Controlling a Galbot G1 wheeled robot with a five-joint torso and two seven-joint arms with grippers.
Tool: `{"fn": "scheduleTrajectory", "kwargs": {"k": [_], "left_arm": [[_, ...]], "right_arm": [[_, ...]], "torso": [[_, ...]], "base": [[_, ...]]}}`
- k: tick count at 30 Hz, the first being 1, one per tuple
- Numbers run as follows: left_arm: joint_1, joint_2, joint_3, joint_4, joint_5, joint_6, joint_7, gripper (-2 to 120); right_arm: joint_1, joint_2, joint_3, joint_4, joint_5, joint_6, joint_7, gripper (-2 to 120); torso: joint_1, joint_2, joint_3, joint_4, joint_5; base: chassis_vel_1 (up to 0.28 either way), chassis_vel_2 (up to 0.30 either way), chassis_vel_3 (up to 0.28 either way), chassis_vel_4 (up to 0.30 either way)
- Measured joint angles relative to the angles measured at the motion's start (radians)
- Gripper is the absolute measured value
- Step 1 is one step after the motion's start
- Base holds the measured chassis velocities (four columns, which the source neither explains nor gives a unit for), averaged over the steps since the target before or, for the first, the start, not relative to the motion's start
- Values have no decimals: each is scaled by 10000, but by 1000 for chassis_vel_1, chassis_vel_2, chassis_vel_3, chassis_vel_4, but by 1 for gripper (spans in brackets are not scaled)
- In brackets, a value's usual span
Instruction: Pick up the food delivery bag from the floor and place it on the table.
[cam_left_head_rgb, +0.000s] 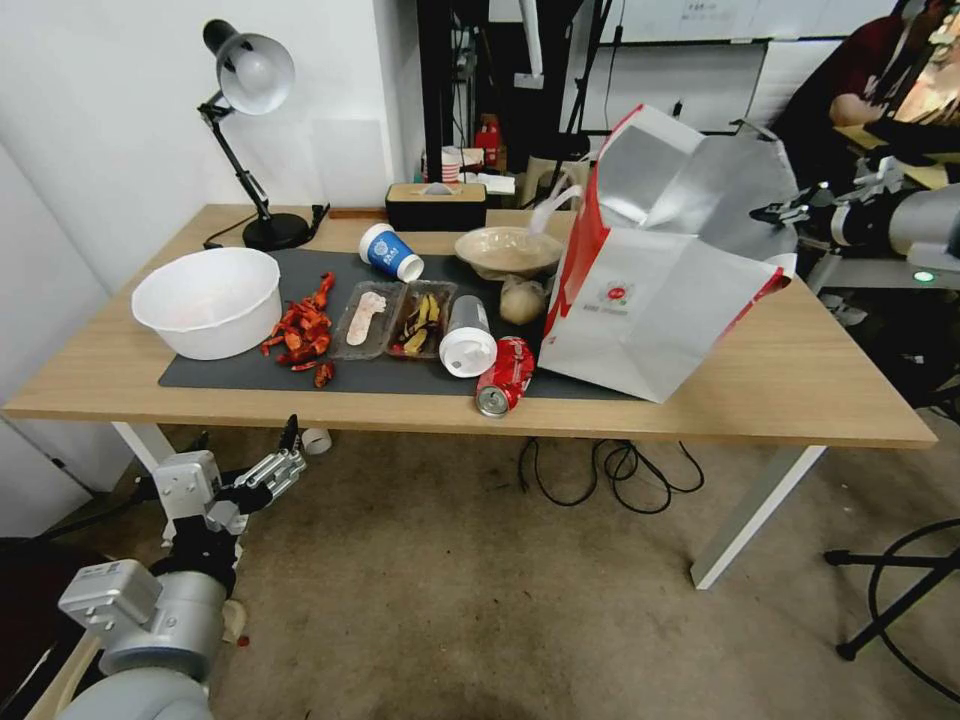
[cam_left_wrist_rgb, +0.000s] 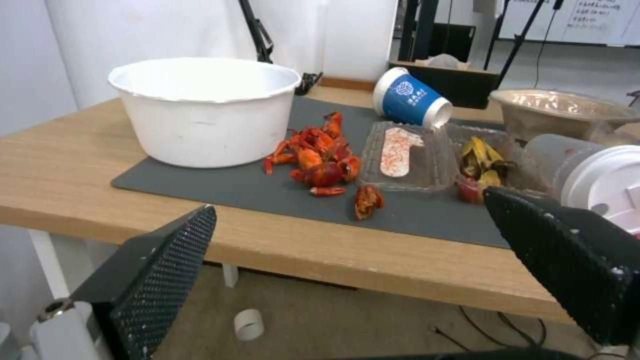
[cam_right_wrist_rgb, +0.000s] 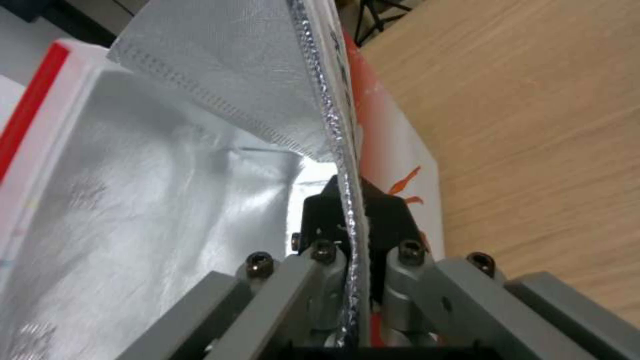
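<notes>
The food delivery bag (cam_left_head_rgb: 650, 290) already sits on the table (cam_left_head_rgb: 800, 385), right of centre in the head view, leaning with its foil mouth open; lifting it off the floor (cam_left_head_rgb: 480, 600) looks done, and only the release seems left. The right gripper (cam_right_wrist_rgb: 350, 212), at the right edge of the head view, is pinched on the bag's upper rim. The left gripper (cam_left_head_rgb: 275, 470), lower left below the table edge, hangs wide and empty.

Food delivery bag (cam_left_head_rgb: 650, 300) on table (cam_left_head_rgb: 800, 380), right of bowl (cam_left_head_rgb: 208, 300).
</notes>
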Motion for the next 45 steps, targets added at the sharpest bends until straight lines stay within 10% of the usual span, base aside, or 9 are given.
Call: {"fn": "scheduleTrajectory", "kwargs": {"k": [28,45], "left_arm": [[181,36,-53,0,63,-298,-1,100],[158,172,-188,0,-5,-388,-11,100]], "right_arm": [[84,-41,-578,-437,-1117,-323,-1296,0],[29,-298,-498,-396,-1867,-344,-1710,59]], "torso": [[0,-1,0,1,-1],[0,-1,0,1,-2]], "base": [[0,0,0,0],[0,0,0,0]]}}
